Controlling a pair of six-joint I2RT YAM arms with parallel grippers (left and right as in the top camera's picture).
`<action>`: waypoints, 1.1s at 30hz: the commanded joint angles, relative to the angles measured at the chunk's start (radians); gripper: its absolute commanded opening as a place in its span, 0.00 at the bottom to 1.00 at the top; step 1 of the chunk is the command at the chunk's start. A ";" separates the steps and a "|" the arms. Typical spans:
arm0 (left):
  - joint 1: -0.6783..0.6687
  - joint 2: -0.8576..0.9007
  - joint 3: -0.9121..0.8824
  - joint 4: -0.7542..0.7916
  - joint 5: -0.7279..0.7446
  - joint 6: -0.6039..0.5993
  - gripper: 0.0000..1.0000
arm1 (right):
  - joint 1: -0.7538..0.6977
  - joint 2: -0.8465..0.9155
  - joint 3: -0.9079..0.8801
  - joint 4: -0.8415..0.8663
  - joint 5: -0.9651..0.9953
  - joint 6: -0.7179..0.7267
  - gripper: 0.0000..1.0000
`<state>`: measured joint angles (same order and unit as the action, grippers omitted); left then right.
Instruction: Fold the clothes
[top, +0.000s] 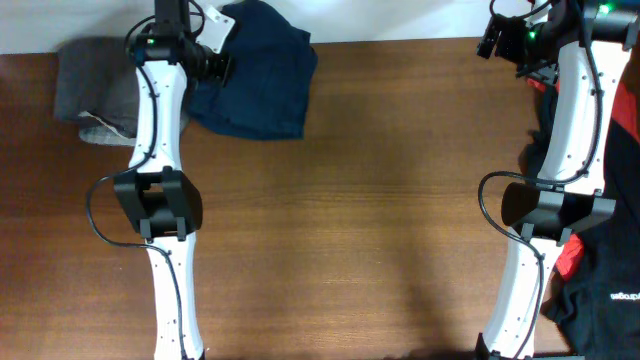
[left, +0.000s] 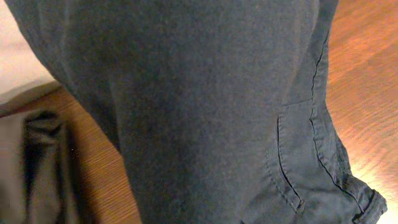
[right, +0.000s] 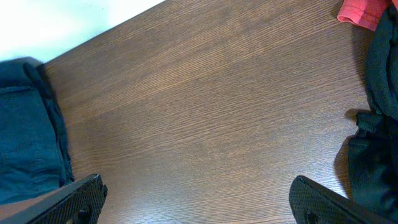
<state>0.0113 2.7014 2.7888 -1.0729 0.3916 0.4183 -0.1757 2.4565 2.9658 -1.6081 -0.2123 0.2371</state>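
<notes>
At the far side of the brown wooden table, left of centre: a dark navy blue, shorts-like cloth garment, folded into a rough rectangle and reaching just over the far edge. Close beside it on the left, a soft grey cloth garment, with any contact between the two hidden by the arm. Left gripper right at the navy piece's left edge. Mostly navy cloth, a seam and a pocket opening in the left wrist view, no fingers showing, so cannot tell whether closed on the cloth or merely pressed against it. Right gripper spread wide, black fingers at the frame's corners, nothing between them, above bare wood at the far right. Heaped along the right edge, red-and-black garments. Judging from the overhead view, no true long axis to the navy piece yet, though stretched a little more far-to-near than across. Left arm plainly the nearer, already upon it, and the right well apart, with the garment lying off to its left. Probably next: drawing the garment a little to the left at the far edge and letting it go.
</notes>
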 joint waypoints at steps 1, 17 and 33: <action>0.032 -0.011 0.029 0.006 -0.008 -0.013 0.00 | 0.006 0.005 -0.005 0.000 -0.013 0.008 0.99; 0.087 -0.015 0.128 0.017 -0.047 -0.013 0.00 | 0.006 0.005 -0.005 -0.006 -0.013 0.008 0.99; 0.164 -0.016 0.169 0.014 -0.147 -0.013 0.01 | 0.006 0.005 -0.005 -0.028 -0.013 0.007 0.99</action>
<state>0.1448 2.7029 2.9284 -1.0653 0.2684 0.4183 -0.1757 2.4565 2.9658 -1.6310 -0.2123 0.2367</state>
